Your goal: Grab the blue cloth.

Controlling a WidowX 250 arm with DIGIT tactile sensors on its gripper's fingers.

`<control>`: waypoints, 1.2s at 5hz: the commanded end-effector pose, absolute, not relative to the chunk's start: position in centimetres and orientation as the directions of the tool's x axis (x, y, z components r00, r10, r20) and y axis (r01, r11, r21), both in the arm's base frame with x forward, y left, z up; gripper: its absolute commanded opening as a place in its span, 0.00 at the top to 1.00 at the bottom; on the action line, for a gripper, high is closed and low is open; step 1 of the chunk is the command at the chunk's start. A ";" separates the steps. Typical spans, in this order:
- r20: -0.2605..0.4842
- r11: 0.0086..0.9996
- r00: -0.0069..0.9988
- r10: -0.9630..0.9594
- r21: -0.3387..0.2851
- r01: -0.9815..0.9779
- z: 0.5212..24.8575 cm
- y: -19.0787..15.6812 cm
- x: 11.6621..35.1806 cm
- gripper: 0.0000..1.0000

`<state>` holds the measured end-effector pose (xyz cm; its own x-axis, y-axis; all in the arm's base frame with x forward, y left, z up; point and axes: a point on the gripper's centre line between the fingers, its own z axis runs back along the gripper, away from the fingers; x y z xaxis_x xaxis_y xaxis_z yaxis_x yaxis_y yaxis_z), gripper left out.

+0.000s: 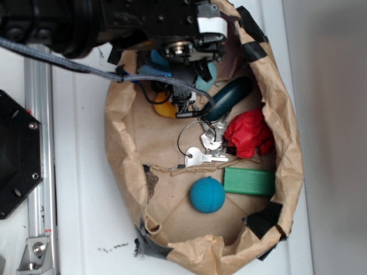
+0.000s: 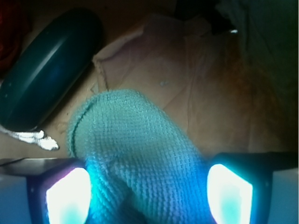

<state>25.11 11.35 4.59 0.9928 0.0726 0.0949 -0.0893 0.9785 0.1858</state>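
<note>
Jaws stood open astride the blue cloth, cloth between the pads; approach judged done, closing and lift outstanding

Soft ribbed terry on the blue cloth; crumpled matt brown paper bag; shiny metal keys; glossy smooth dark teal case; rough knit-textured blue ball; wrinkled red fabric.

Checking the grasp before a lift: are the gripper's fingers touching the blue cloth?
Cannot tell. In the wrist view the blue cloth runs between the gripper's glowing fingers, but glare hides any contact or gap. The exterior view blocks it.
</note>
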 end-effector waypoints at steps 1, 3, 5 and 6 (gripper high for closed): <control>0.136 0.980 0.984 0.118 0.145 -0.138 4.7 10.6 25.6 0.44; 0.142 0.983 0.984 0.106 0.134 -0.125 4.0 9.3 24.4 1.00; 0.157 0.981 0.982 0.108 0.141 -0.131 3.8 8.9 24.0 1.00; 0.175 0.981 0.978 0.114 0.134 -0.138 4.3 9.0 24.0 1.00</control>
<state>23.80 8.74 3.63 0.9789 0.1222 0.1638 -0.1439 0.9813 0.1281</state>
